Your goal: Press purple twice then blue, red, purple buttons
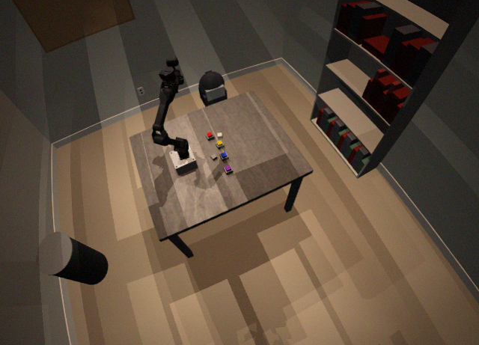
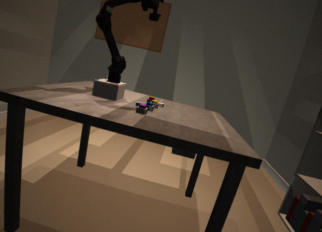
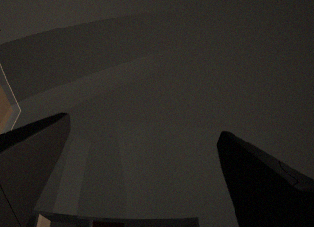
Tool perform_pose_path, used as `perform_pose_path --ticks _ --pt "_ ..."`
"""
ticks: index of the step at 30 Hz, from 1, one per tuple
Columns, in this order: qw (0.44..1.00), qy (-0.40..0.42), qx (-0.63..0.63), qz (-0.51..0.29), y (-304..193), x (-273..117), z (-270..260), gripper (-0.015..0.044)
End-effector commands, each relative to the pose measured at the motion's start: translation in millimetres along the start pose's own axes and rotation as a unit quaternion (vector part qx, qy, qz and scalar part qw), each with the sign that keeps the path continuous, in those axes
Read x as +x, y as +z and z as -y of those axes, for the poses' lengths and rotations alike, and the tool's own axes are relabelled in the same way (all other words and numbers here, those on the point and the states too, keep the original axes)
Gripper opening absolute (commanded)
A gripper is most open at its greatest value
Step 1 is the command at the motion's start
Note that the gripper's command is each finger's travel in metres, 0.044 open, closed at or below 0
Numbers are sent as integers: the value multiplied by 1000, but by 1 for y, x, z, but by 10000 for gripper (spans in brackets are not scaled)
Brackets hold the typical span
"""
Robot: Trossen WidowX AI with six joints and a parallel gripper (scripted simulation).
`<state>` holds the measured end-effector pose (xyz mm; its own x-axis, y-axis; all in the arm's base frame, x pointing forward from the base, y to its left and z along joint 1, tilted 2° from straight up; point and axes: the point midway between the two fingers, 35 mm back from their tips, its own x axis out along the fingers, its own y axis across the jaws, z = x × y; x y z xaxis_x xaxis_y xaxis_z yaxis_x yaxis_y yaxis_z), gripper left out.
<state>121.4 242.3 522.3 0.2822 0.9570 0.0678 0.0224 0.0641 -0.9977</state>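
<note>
The purple button (image 1: 227, 168) (image 2: 142, 106) is at one end of a row of buttons. Beside it are the blue button (image 1: 224, 155) (image 2: 149, 103), then the yellow button (image 1: 219, 143) (image 2: 155, 101), then the red button (image 1: 209, 134) (image 2: 151, 97) at the other end. All four caps stand raised, and nothing touches them. My gripper (image 3: 145, 131) is open and empty, with both fingers wide apart in the wrist view. The arm is raised high above the table, far from the buttons. The wrist view shows walls, no button.
A white block (image 1: 219, 134) (image 2: 161, 104) lies near the red and yellow buttons. A grey block (image 1: 213, 156) (image 2: 138, 103) lies beside the blue button, on the arm base's side. The arm's base box (image 1: 183, 164) (image 2: 108, 90) stands on the table (image 1: 263, 120). A backpack is on the floor by the table's back edge.
</note>
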Motion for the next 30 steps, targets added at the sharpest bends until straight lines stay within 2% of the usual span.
perform_pose_path --ticks 1,8,15,23,30 --pt "990 69 73 -99 -61 15 -47 400" --pt "922 158 214 -282 -171 -5 -132 400" --pt "792 203 354 -453 -258 -75 -216 400" --pt "575 207 499 -614 -305 -195 -307 400" --pt "333 177 602 -704 -290 -311 -378 400"
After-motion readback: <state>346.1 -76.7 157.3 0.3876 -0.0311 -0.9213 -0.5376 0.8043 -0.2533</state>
